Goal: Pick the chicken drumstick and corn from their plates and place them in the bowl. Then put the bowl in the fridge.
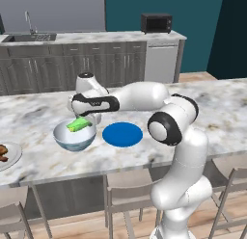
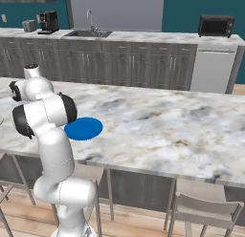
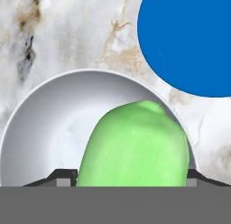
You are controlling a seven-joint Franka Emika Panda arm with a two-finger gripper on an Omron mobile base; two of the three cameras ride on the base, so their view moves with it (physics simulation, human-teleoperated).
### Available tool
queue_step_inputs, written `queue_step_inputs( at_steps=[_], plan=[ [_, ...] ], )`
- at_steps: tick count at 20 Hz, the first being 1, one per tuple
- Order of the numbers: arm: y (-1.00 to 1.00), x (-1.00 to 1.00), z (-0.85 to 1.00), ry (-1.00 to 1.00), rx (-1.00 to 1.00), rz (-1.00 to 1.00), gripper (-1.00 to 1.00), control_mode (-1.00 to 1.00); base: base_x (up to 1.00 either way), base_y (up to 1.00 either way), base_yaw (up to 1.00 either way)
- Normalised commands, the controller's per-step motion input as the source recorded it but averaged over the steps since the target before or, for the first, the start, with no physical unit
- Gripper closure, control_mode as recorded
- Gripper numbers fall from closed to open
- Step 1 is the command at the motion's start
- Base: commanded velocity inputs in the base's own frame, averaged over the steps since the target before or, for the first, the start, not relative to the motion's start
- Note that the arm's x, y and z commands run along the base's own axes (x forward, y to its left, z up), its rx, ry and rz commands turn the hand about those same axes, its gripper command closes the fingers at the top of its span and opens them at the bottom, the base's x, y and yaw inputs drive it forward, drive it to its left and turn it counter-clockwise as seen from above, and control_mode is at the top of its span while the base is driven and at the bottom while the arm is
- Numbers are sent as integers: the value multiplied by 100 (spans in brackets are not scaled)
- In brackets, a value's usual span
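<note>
Your claw (image 1: 83,121) stands with its jaws closed around the corn (image 3: 135,146) over the bowl (image 3: 40,128); lower it in and let go.

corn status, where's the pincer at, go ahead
Pincer over the bowl, jaws closed on the corn. Blue plate bare. Drumstick on the pale plate. Nothing blocking.

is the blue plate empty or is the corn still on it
Empty. The blue plate lies bare on the counter, and the corn is over the bowl, held between the gripper fingers.
</note>
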Motion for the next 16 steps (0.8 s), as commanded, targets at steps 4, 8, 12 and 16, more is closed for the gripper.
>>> queue_step_inputs(
  at_steps=[4,8,12,16],
  plan=[
    [3,5,-17,0,4,0,100,-100,0,0,0],
    [6,3,-21,0,3,0,100,-100,0,0,0],
    [14,13,-25,0,1,0,100,-100,0,0,0],
    [19,16,-29,1,0,0,100,-100,0,0,0]
  ],
)
